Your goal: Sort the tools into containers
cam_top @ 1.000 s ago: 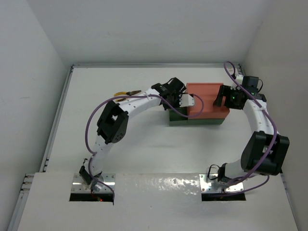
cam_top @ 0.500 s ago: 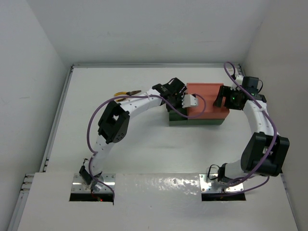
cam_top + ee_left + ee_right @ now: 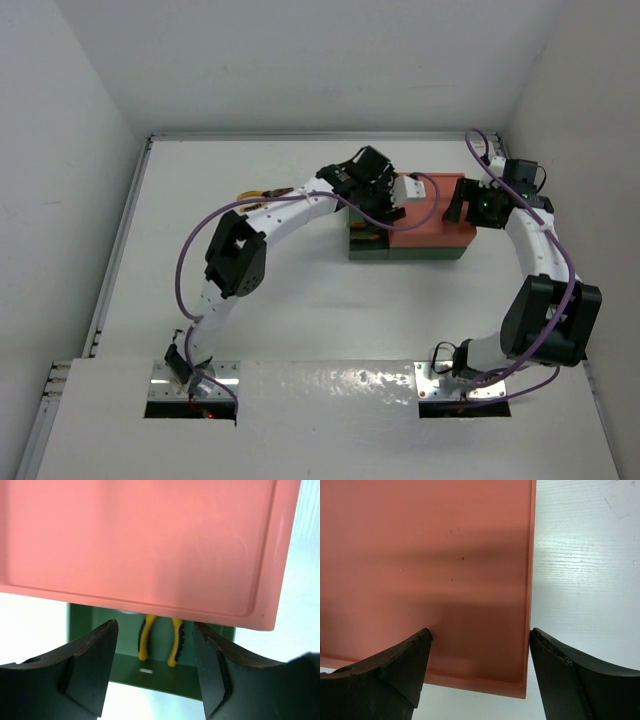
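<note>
The containers sit stacked: a salmon-red tray [image 3: 430, 215] [image 3: 150, 540] [image 3: 420, 555] on top of a dark green tray [image 3: 400, 250] [image 3: 165, 677], which sticks out at the left. One pair of yellow-handled pliers [image 3: 365, 236] [image 3: 175, 640] lies in the exposed part of the green tray. A second pair [image 3: 262, 193] lies on the table, left of the box. My left gripper [image 3: 398, 198] [image 3: 155, 624] hovers open and empty over the red tray's left edge. My right gripper [image 3: 462, 208] [image 3: 479, 635] stands open astride the red tray's right wall.
White walls enclose the table on the left, back and right. The box stands right of centre, between both arms. The left arm's purple cable [image 3: 430, 195] loops over the red tray.
My left gripper has opened and moved back over the red tray. Pliers now show in the green tray below where it was. The right arm has not moved.
</note>
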